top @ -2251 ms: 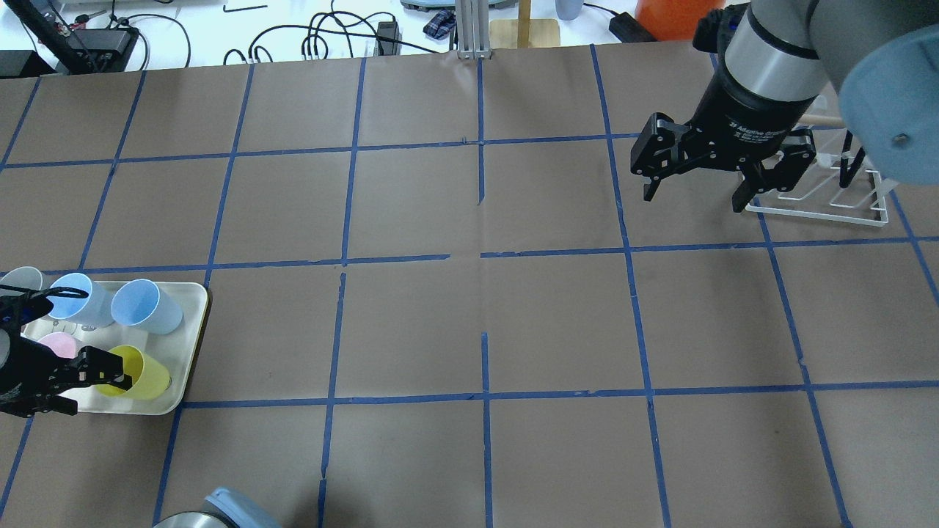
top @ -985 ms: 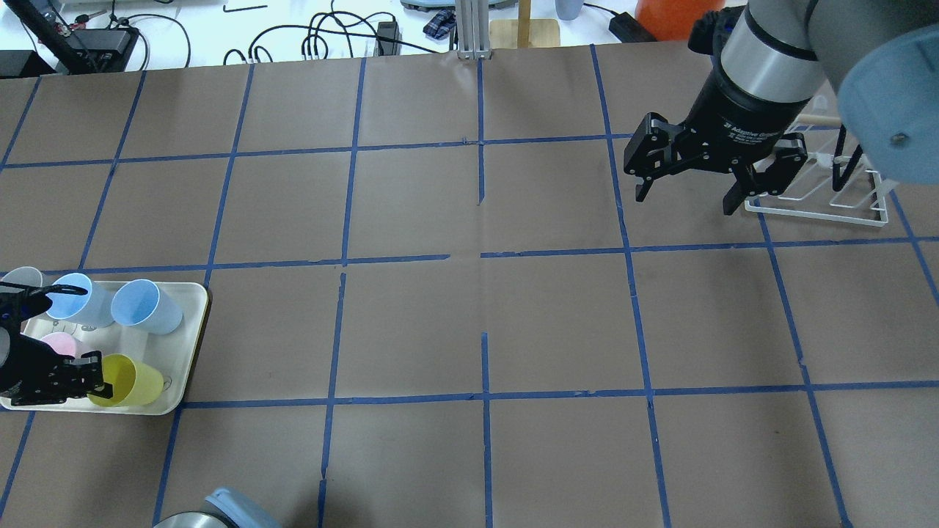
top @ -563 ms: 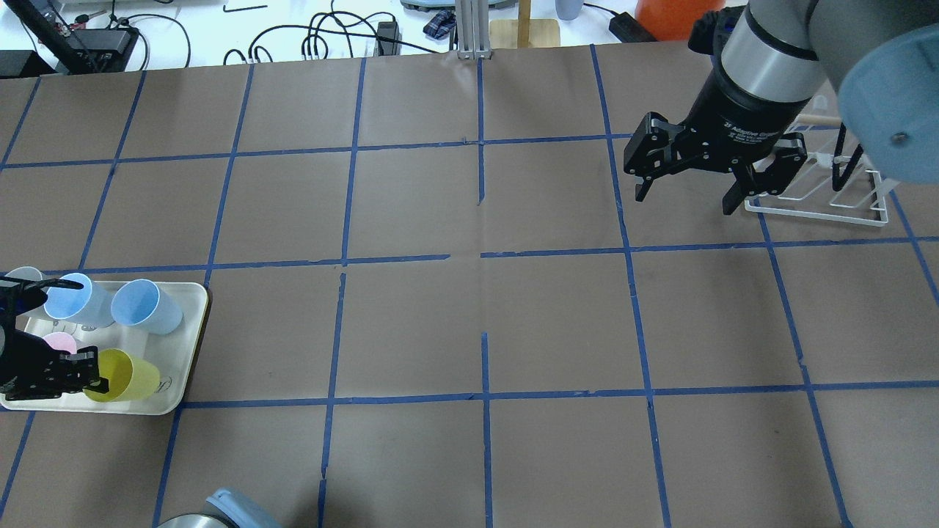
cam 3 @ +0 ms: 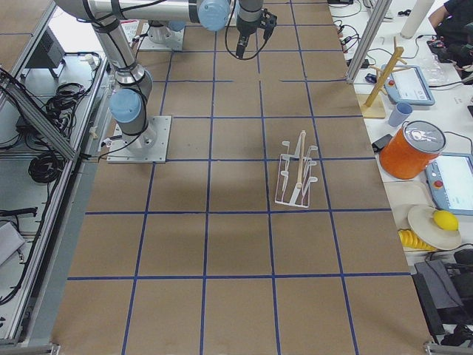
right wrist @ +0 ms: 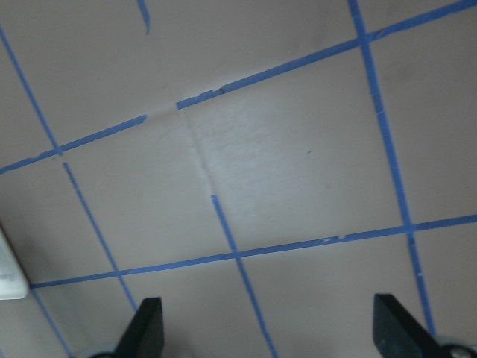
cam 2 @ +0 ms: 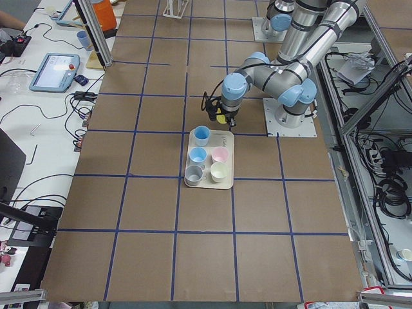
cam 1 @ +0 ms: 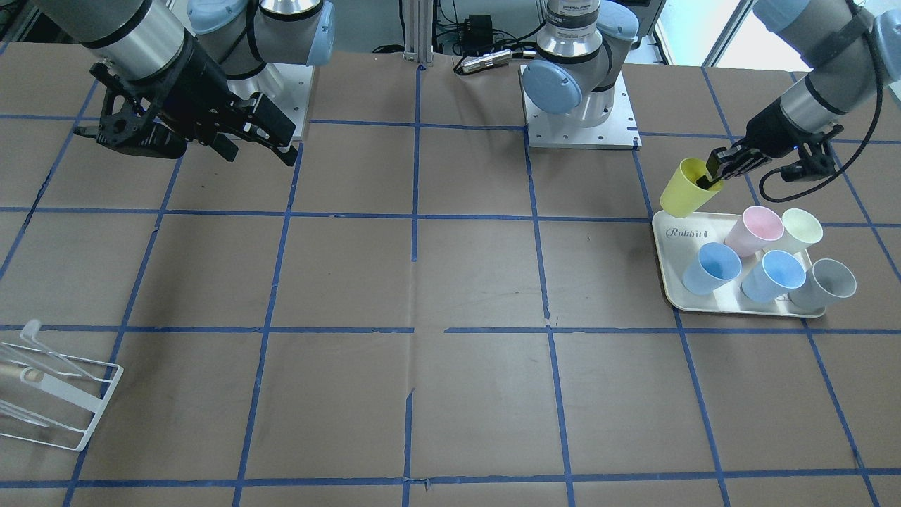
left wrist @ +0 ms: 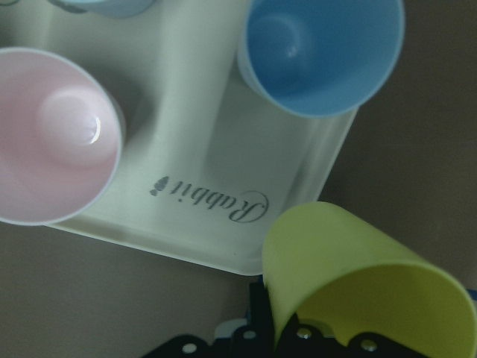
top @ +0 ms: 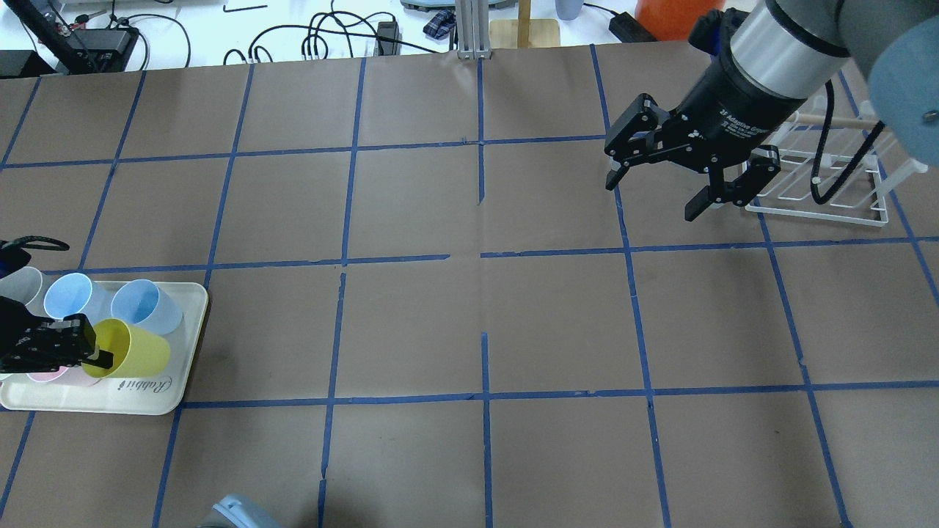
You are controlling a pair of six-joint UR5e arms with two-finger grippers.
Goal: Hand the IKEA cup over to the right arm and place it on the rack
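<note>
The left claw (top: 81, 350) has the yellow cup (top: 136, 349) pinched by its rim, one finger inside the mouth and the other outside against the wall. The cup is tipped well over, mouth towards the claw and base pointing away. It hangs in the air over the edge of the cream tray (top: 158, 389) on the robot's side, clear of the other cups. From the left wrist camera the tray looks well below it.

Five cups stand upright on the tray: a pink one (cam 1: 757, 229), a pale cream one (cam 1: 799, 229), two blue ones (cam 1: 712, 267) and (cam 1: 774, 274), and a grey one (cam 1: 830, 285).

At the other end of the tabletop (top: 469, 330) the right claw (top: 651, 199) hovers spread wide, with nothing between its fingers. Its wrist camera sees only brown paper and blue tape between the two fingertips. The white wire rack (top: 814, 198) sits on the tabletop just beside that claw, towards the robot's right, with its wooden dowel and slanted prongs bare. The cup and the rack are well apart, at opposite ends of the tabletop.
</note>
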